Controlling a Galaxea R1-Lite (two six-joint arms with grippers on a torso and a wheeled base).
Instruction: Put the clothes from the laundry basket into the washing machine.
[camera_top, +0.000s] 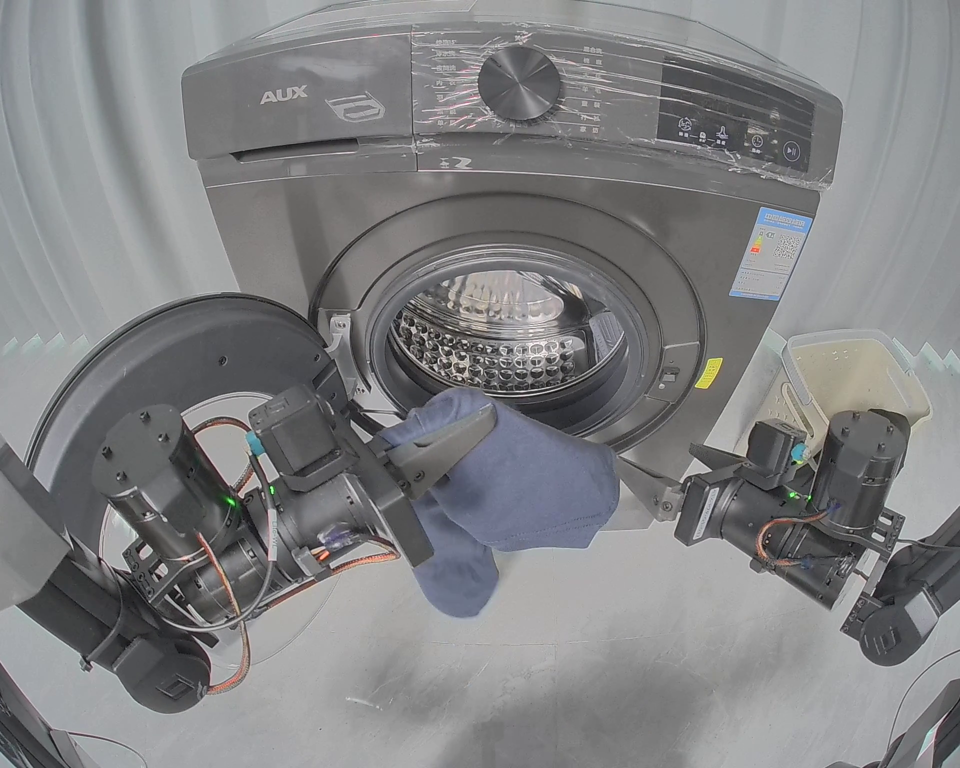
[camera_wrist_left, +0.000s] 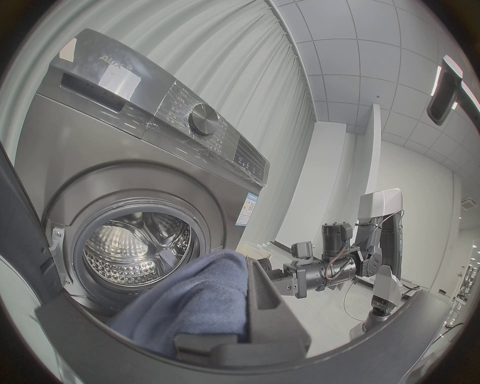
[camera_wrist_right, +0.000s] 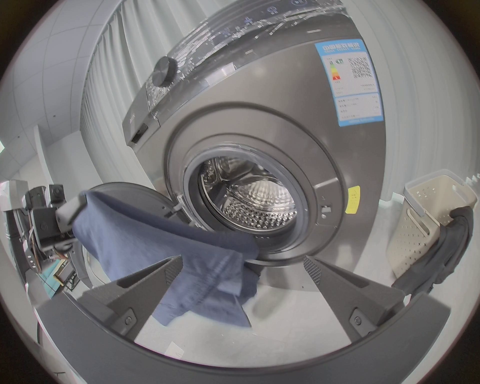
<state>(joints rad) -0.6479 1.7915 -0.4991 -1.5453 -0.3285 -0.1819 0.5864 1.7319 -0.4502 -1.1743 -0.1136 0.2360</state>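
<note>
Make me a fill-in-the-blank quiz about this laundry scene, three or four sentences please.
1. The left gripper is shut on a ____ garment.
2. The washing machine has its door standing ____.
3. The right gripper is open and holds ____.
4. A dark garment hangs over the rim of the ____.
Missing words: blue; open; nothing; laundry basket.

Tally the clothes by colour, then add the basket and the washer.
blue garment: 1
black garment: 1
laundry basket: 1
washing machine: 1
Total: 4
</note>
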